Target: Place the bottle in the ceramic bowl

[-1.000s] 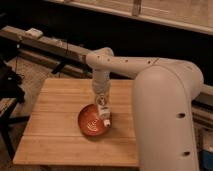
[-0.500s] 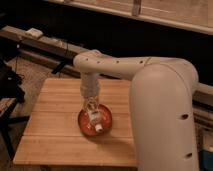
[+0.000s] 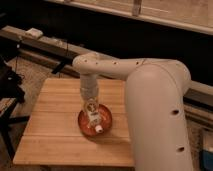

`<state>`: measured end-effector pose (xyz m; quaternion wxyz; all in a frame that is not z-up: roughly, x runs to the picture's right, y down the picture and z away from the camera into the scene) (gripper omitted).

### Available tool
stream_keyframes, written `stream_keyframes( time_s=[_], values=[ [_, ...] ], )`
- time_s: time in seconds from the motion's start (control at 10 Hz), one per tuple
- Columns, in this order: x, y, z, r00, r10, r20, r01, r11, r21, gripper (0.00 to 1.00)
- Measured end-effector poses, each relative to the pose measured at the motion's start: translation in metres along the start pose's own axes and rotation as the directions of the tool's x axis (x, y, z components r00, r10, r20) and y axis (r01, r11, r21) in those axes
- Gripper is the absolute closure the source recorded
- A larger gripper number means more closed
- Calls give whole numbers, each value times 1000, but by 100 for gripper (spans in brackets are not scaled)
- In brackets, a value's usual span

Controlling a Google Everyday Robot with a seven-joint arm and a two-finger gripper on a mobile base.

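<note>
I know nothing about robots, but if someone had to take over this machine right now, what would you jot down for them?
Gripper: directly above the ceramic bowl, arm reaching down from over the wooden table.
Bottle: lying tilted over the bowl, cap end pointing toward the near rim, just under the gripper. Whether it is released or held cannot be told.
Done: bottle brought to the bowl.
Left: confirm the bottle rests free in the bowl, then lift the arm clear.
</note>
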<state>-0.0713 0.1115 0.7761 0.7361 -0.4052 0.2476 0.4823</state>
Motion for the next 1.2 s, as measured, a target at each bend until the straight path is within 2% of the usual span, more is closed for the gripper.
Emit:
stream_keyframes(
  time_s=[0.2,0.5,1.2],
  values=[
    [4,-8,7,1000,14,-12,-14,1000,-5,20],
    [11,-12,11,1000,30,-6,-30,999,-24,20],
    [11,-10,11,1000,27,-6,-28,999,-24,20]
  ],
)
